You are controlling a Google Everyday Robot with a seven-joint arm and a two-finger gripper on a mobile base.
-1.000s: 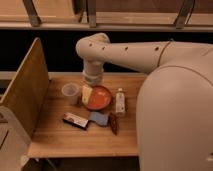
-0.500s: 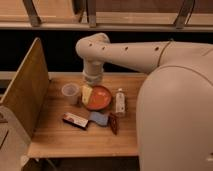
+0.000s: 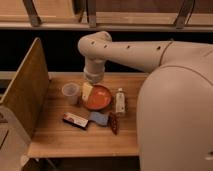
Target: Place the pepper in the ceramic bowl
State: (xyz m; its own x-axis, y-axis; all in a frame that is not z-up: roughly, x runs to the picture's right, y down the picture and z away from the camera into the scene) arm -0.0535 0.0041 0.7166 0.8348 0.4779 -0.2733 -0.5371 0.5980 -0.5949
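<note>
The pepper (image 3: 114, 122), small and dark red, lies on the wooden table (image 3: 75, 142) in front of the ceramic bowl (image 3: 101, 103), slightly to its right. That bowl is a glossy orange-red dish at the table's middle. My arm comes in from the right and bends down over the table. Its gripper (image 3: 87, 92) hangs open at the bowl's left rim, between the bowl and a plastic cup, with nothing in it. The pepper is well apart from the gripper, nearer the front edge.
A translucent plastic cup (image 3: 70, 93) stands left of the bowl. A red-and-white flat box (image 3: 75, 120) and a blue flat item (image 3: 99, 118) lie in front. A small white bottle (image 3: 120, 101) stands right of the bowl. A tall wooden panel (image 3: 25, 90) borders the left side.
</note>
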